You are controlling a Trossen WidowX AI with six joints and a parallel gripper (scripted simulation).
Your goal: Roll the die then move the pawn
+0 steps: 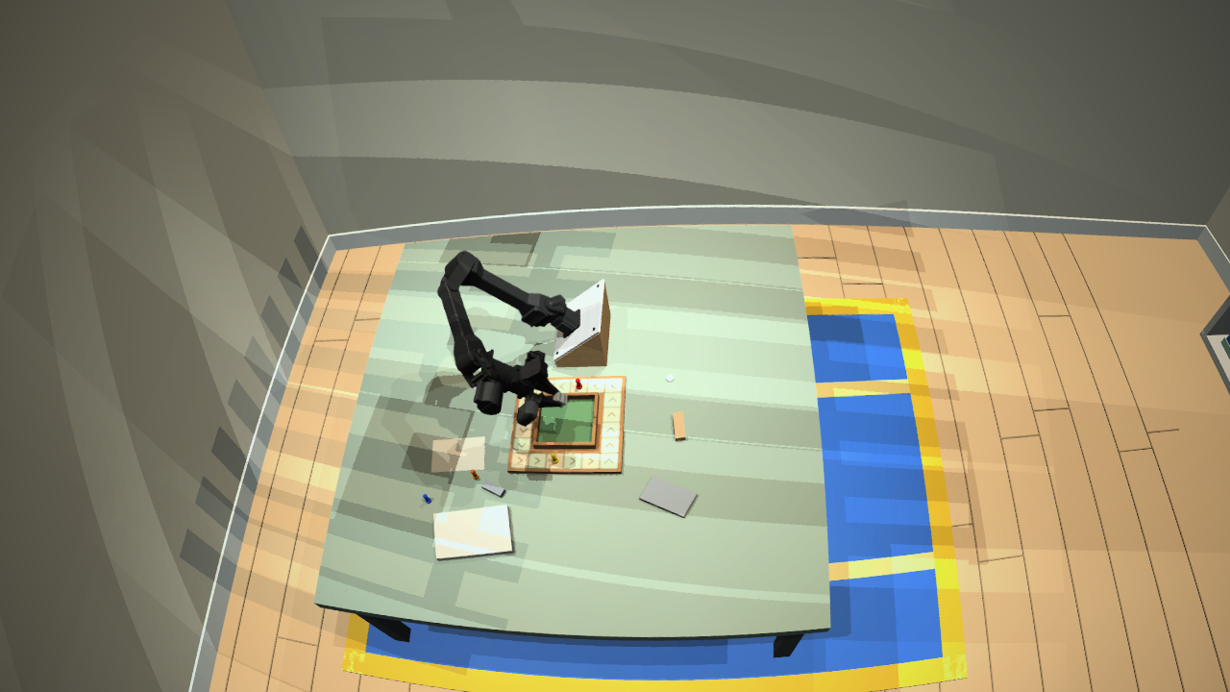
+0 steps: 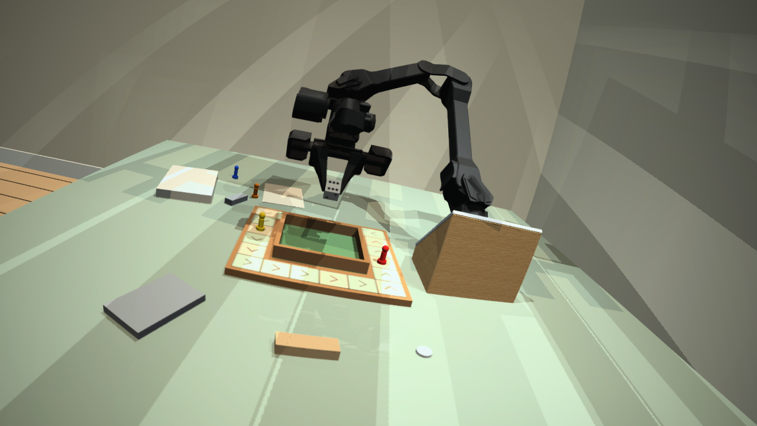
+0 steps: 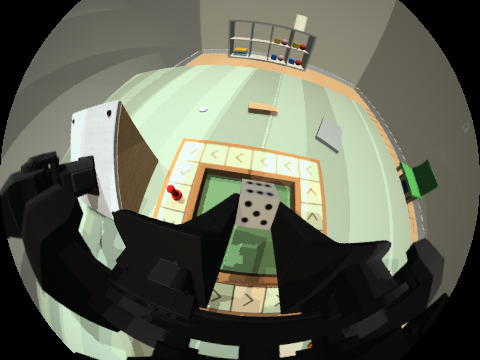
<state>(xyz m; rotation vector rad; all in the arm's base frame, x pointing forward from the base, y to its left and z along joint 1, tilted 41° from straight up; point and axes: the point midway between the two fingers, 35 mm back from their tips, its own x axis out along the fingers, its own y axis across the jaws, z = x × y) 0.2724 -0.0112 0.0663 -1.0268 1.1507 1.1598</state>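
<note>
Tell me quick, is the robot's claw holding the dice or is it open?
Gripper: shut on the die, held up in the air near the tray.

Die (image 3: 259, 204): lower half hidden between end effector (image 2: 332, 186) fingers; top face unreadable. Board (image 1: 612, 420): far-left corner covered by arm in top view. Shelf unit (image 3: 232, 39): contents too small to identify. Green object (image 3: 420, 178): unidentifiable near the wrist view's rim.

Sharp frames, streaked shadows, fisheye wrist
</note>
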